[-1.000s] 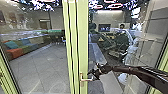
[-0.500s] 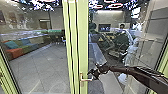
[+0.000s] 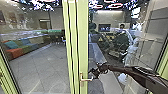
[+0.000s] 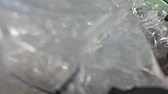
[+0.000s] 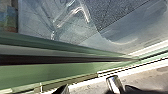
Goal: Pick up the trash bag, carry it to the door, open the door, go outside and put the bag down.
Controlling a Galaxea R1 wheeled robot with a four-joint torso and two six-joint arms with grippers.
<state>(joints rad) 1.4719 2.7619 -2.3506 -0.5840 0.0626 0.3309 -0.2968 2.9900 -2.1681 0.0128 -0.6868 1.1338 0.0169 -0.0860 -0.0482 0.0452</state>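
Note:
My right gripper is at the metal door handle in the head view, its arm reaching in from the right. In the right wrist view the handle stands out from the frame, between the dark fingers of my right gripper, which is open; whether they touch it I cannot tell. The light green door frame runs upright beside glass panes. Clear, wrinkled plastic of the trash bag lies close before the left wrist camera; how my left gripper holds it is hidden.
Glass panes stand on both sides of the green frame. Through the left one show a tiled floor and a row of coloured seats. A person shows small in the right pane, among reflections.
My right gripper has shifted slightly left and down, closer to the handle, and its arm has changed angle a little. The head camera's view has stayed the same.

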